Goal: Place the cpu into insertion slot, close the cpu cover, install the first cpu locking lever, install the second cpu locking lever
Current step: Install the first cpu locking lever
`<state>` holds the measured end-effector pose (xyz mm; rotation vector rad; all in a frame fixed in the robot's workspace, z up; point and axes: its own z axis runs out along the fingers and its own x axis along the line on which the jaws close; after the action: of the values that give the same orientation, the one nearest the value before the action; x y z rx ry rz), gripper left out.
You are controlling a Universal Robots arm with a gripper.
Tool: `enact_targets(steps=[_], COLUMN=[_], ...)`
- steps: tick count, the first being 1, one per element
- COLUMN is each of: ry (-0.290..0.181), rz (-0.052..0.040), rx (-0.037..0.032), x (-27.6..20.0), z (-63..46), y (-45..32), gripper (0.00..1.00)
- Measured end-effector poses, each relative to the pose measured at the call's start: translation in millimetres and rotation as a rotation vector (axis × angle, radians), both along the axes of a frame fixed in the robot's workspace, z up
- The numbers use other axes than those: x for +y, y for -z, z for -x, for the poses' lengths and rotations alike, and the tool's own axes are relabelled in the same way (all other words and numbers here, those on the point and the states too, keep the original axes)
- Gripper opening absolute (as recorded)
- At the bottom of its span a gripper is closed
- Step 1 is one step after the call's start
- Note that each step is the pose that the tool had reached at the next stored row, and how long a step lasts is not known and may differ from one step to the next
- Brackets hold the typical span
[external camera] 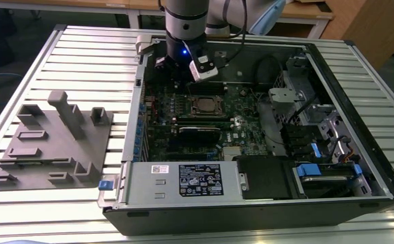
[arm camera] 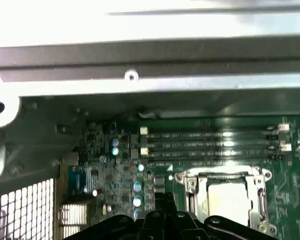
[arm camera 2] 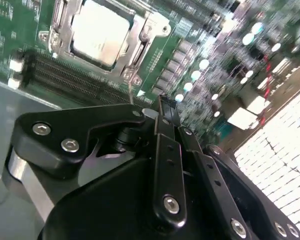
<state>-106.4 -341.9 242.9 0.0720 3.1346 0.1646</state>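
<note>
With the dull silver square cpu [arm camera 2: 97, 32] seated beneath its thin metal frame cover [arm camera 2: 139, 37], the black gripper [arm camera 2: 162, 102] hovers nearby, fingers together, empty

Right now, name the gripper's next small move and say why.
Probably ease the gripper toward the edge of the cpu cover, where a locking lever would sit. The cpu already lies seated with the cover down around it, and the gripper hangs beside it, shut and empty.
</note>
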Motion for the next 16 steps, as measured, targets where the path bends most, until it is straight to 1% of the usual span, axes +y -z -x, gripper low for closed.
enact_targets(steps=[1, 2, 4, 6, 16], ry=[0.000, 0.000, 0.000, 0.000, 0.000], rz=[0.0180, 0.0260, 0.0263, 0.0327, 0.0327], rx=[0.0001, 0.0001, 0.0001, 0.0001, 0.0001], x=[0.0, 0.0, 0.0, 0.0, 0.0], z=[0.0, 0.0, 0.0, 0.0, 0.0], y=[0.0, 0.0, 0.0, 0.0, -1.1], gripper=[0.11, 0.11, 0.11, 0.11, 0.11])
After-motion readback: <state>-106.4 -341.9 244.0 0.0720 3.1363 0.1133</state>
